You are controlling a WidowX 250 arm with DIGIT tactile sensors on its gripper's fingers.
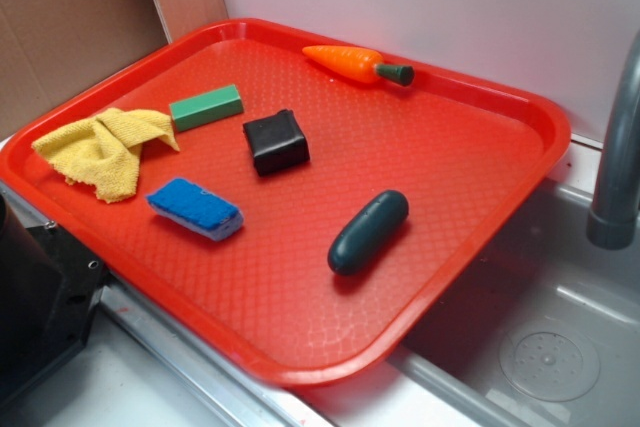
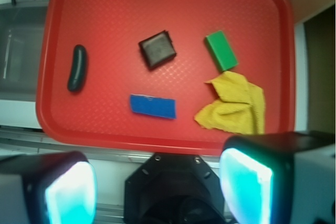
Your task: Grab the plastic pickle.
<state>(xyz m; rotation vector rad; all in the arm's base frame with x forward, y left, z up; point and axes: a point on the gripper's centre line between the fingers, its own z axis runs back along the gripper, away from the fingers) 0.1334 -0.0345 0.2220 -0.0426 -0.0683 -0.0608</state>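
Observation:
The plastic pickle [image 1: 368,232] is a dark teal-green capsule lying flat on the red tray [image 1: 450,147], near the edge beside the sink. In the wrist view the pickle [image 2: 77,68] lies at the left side of the tray [image 2: 105,19]. My gripper [image 2: 157,187] is open and empty, its two cyan-padded fingers [image 2: 71,192] wide apart. It hangs high above the robot's black base, off the tray's near edge and far from the pickle. The gripper does not show in the exterior view.
On the tray lie an orange carrot [image 1: 355,63], a light green block [image 1: 206,107], a black square piece [image 1: 276,141], a blue sponge [image 1: 196,208] and a yellow cloth [image 1: 105,150]. A grey sink [image 1: 540,337] with a faucet [image 1: 620,147] lies beside the tray.

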